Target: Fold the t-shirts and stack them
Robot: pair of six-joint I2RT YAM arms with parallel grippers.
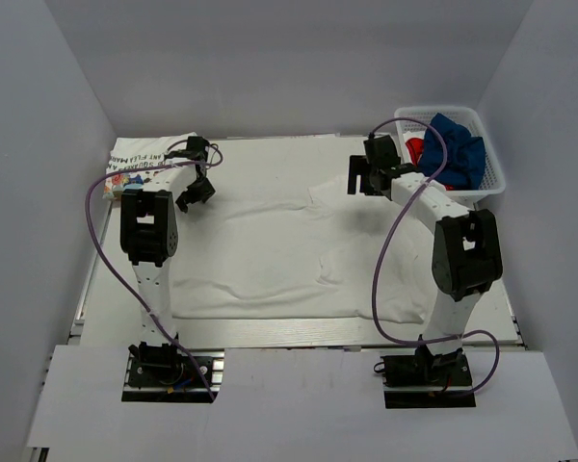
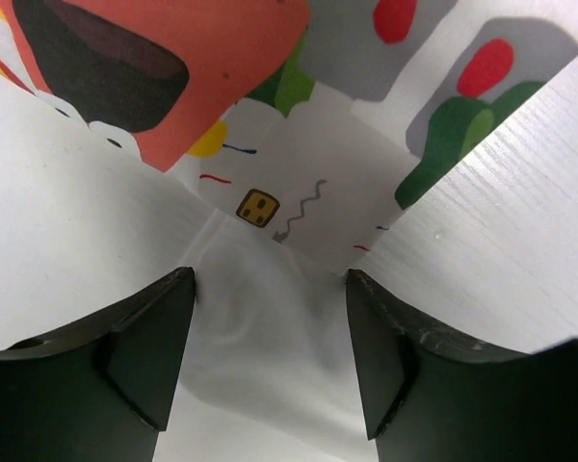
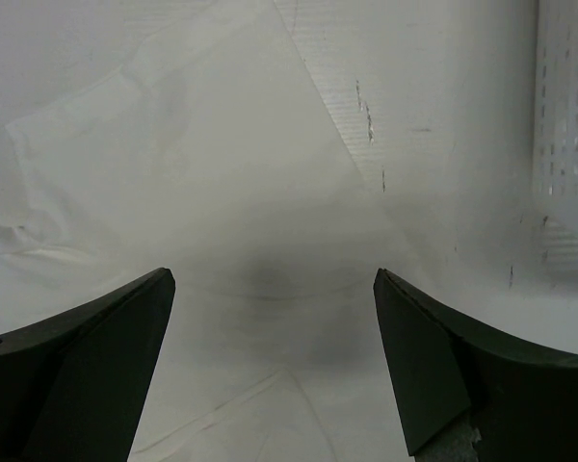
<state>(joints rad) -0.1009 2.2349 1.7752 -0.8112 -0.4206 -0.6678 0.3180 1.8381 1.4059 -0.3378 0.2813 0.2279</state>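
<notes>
A plain white t-shirt (image 1: 289,255) lies spread over the middle of the table. A folded white t-shirt with colourful print and black lettering (image 1: 140,164) lies at the far left. A navy blue t-shirt (image 1: 458,149) and a bit of red cloth (image 1: 416,147) sit in the basket. My left gripper (image 1: 195,192) is open at the white shirt's far left corner. In the left wrist view, the left gripper (image 2: 268,289) has a hump of white cloth (image 2: 270,337) between its fingers, with the printed tee (image 2: 173,87) just beyond. My right gripper (image 1: 364,178) is open over the shirt's far right part. In the right wrist view, the right gripper (image 3: 275,279) hangs empty above the white cloth (image 3: 202,173).
A white lattice basket (image 1: 491,178) stands at the far right corner, and its wall shows in the right wrist view (image 3: 564,125). Grey walls close the table in on three sides. Purple cables loop from both arms.
</notes>
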